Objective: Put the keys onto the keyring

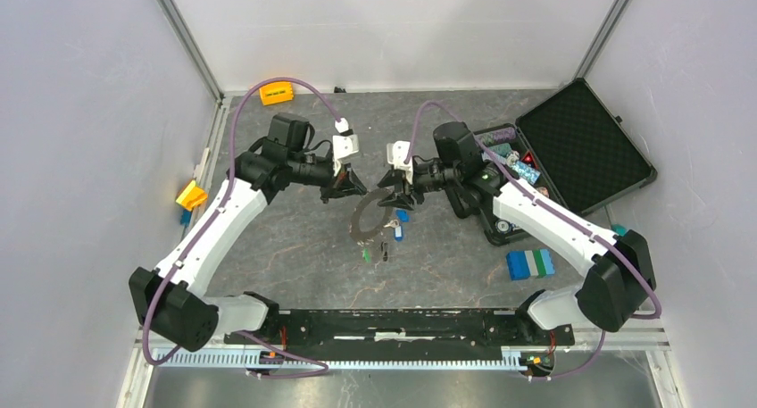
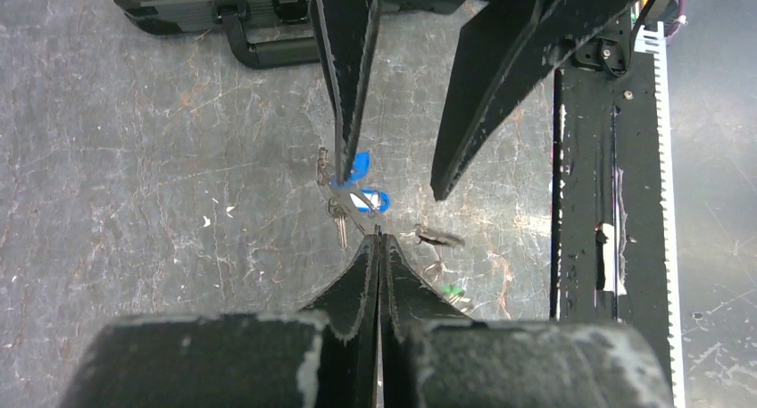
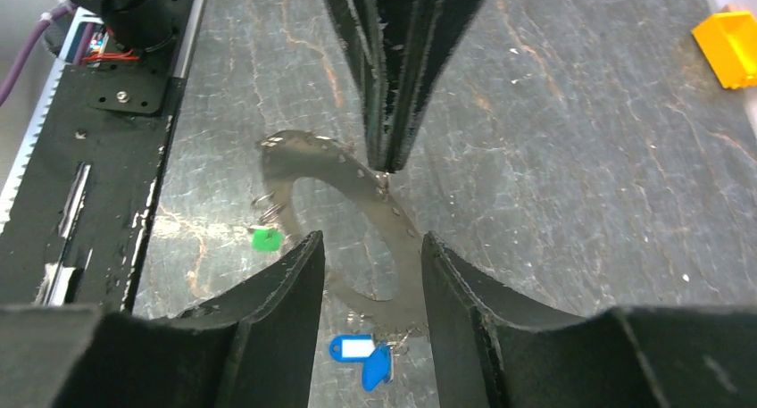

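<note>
The left hand (image 1: 344, 187) has its fingers pressed together, and from the right wrist view their tip sits right on the far rim of the keyring (image 3: 397, 238). It looks clamped on that thin edge, steadying the ring over the middle of the table (image 1: 295, 247). The right hand (image 3: 370, 240) faces it with its fingers apart, one on each side of the ring's near band and gripping nothing.

Two blue-tagged keys (image 3: 353, 347) are just beside the near end of the ring, under the right hand. I cannot tell whether their little loops are already hooked on. A green-tagged key (image 3: 265, 239) hangs from the ring's left rim, and a black-tagged key (image 1: 384, 252) hangs next to it.

I'd judge this to be a handover: the left hand holds the ring while the right goes to take it. The next move calls for a fine pinch on the ring's near band. The left hand must then open and leave the ring to the right hand.
</note>
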{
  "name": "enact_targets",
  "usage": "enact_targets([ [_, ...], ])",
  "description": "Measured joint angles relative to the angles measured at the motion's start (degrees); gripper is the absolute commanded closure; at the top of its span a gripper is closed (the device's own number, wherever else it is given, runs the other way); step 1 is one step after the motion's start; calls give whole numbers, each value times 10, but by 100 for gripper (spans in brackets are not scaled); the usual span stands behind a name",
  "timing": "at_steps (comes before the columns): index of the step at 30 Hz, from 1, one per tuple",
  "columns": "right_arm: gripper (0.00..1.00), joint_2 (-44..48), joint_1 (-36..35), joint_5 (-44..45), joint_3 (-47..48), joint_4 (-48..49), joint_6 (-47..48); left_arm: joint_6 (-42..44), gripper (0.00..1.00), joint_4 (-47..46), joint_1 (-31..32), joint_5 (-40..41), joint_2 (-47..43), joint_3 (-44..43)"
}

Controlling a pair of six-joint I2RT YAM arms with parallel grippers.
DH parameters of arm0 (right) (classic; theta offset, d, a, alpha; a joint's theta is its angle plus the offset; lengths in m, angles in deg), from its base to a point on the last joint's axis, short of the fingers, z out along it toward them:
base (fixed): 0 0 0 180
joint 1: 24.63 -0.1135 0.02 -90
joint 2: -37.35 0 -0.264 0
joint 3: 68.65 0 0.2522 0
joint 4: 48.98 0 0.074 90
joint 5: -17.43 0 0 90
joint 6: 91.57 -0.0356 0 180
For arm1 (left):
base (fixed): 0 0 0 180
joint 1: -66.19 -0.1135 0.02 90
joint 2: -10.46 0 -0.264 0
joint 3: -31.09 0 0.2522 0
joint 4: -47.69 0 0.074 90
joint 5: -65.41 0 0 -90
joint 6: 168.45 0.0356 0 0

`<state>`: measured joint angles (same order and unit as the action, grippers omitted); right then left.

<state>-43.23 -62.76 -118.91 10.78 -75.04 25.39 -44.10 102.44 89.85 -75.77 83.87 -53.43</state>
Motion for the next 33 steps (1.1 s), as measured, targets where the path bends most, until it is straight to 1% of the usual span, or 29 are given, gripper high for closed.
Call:
enact_targets([
  [4,54,-1,-19,-1,0,-11,6,-9,98,-8,5,0,-15,9],
  [9,60,-2,-32,3,0,-13,10,-21,98,-15,13,1,-27,28],
  [16,69,-13,-43,14,0,-14,9,-28,98,-25,18,2,-32,32],
  [33,79,-19,-47,27,2,-16,7,-35,98,-39,22,3,-38,56],
])
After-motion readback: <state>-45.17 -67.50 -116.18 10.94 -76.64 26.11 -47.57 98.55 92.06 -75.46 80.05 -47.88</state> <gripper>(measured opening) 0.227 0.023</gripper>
